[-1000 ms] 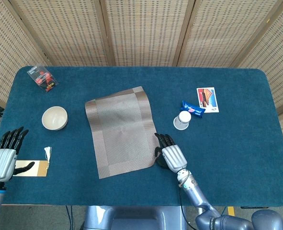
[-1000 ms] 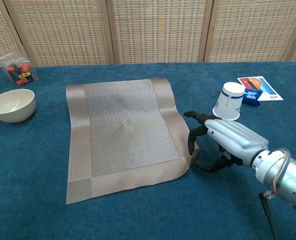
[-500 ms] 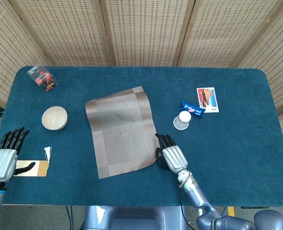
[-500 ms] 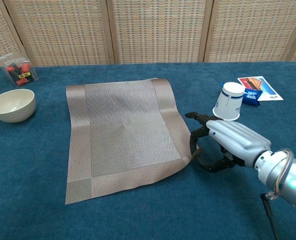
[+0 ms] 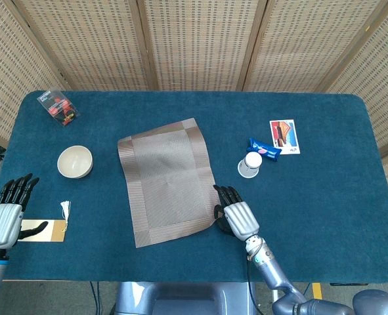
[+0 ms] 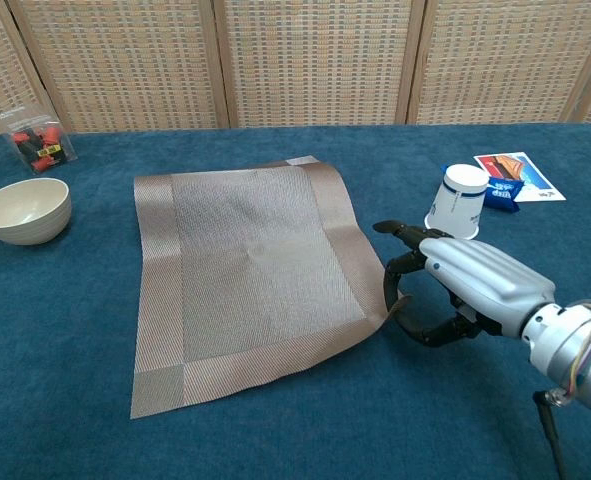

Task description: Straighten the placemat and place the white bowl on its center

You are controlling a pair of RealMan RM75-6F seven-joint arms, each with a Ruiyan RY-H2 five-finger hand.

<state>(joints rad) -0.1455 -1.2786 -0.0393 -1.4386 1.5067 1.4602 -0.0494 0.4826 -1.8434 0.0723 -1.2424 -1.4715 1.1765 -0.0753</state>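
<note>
Bright, even light, both views sharp; soft shadow under curled corner of woven grey-brown placemat (image 6: 250,265); no glare.

The right hand (image 6: 455,285) lies low near the front of the table, palm down, its silver back turned upward. Its dark fingers (image 6: 400,235) reach toward the left of the view and curl downward, with the thumb bent in beneath them, so that the fingertips pinch a corner of the placemat (image 6: 250,265) and hold it slightly raised. The wrist and forearm run back toward the lower right edge of the chest view.

The left hand (image 5: 6,213) sits at the far left front corner in the head view, back upward, its dark fingers (image 5: 20,187) straight, slightly spread and pointing away from the robot, holding nothing.
</note>
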